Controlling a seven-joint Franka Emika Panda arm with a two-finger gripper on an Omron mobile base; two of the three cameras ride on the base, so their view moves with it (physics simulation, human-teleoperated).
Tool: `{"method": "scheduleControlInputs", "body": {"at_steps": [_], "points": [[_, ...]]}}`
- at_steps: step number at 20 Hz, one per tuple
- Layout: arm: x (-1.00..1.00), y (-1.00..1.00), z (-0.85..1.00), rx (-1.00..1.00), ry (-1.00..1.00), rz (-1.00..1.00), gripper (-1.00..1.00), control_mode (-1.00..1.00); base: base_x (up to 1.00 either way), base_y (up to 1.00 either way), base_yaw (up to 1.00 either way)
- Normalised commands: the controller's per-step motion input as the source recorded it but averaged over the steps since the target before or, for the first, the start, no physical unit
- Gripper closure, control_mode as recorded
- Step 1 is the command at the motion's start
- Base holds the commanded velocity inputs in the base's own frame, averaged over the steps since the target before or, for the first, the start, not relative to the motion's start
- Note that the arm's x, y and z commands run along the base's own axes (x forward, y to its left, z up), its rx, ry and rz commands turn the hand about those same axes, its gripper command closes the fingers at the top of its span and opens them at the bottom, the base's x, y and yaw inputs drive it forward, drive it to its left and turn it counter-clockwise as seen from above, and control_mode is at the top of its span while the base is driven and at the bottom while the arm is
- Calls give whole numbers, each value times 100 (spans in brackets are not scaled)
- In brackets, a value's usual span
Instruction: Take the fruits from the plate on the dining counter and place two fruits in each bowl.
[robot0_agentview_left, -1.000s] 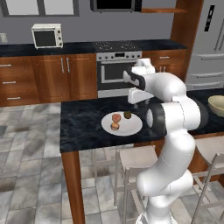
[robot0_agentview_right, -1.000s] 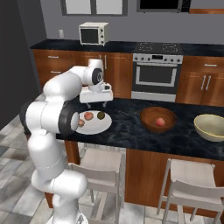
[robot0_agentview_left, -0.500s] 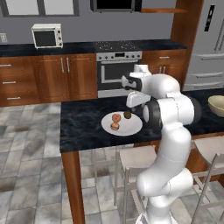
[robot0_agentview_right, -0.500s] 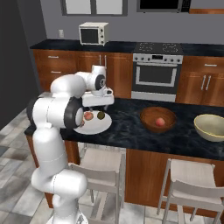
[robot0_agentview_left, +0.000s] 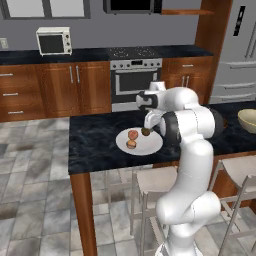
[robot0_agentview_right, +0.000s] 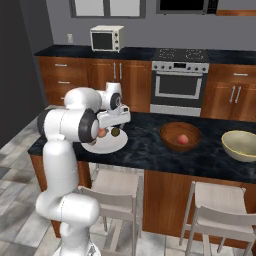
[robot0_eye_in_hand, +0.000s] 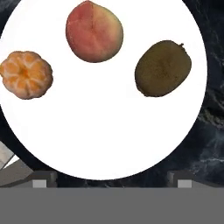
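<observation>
White plate (robot0_agentview_left: 144, 145) lies on the black stone surface (robot0_agentview_left: 95, 142) in the left base view, carrying a pink fruit (robot0_agentview_left: 132, 134), an orange fruit (robot0_agentview_left: 131, 144) and a brown fruit (robot0_agentview_left: 145, 131); the end effector (robot0_agentview_left: 149, 123) hangs just above. Right base view: a wooden bowl (robot0_agentview_right: 172, 136) holds a second pink fruit (robot0_agentview_right: 183, 139); the cream bowl (robot0_agentview_right: 235, 148) stands beside it. Hand view: fingertips (robot0_eye_in_hand: 43, 180) spread wide, gripping nothing, over the plate's near rim.

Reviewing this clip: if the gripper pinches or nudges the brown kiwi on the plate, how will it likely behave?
The kiwi looks egg-shaped, so a nudge would probably roll it across the flat, rimless plate. Its matte, fuzzy-looking skin likely grips well. Being small, it is probably light.
</observation>
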Motion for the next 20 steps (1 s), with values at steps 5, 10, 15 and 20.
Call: {"method": "scheduleControlInputs", "body": {"at_steps": [5,10,15,20], "points": [[14,0,-6,1,-5,20,-100,-100,0,0,0],[3,14,-13,5,-5,15,-100,-100,0,0,0],[18,17,-19,3,-4,11,-100,-100,0,0,0],[41,4,-16,0,0,4,-100,-100,0,0,0]]}}
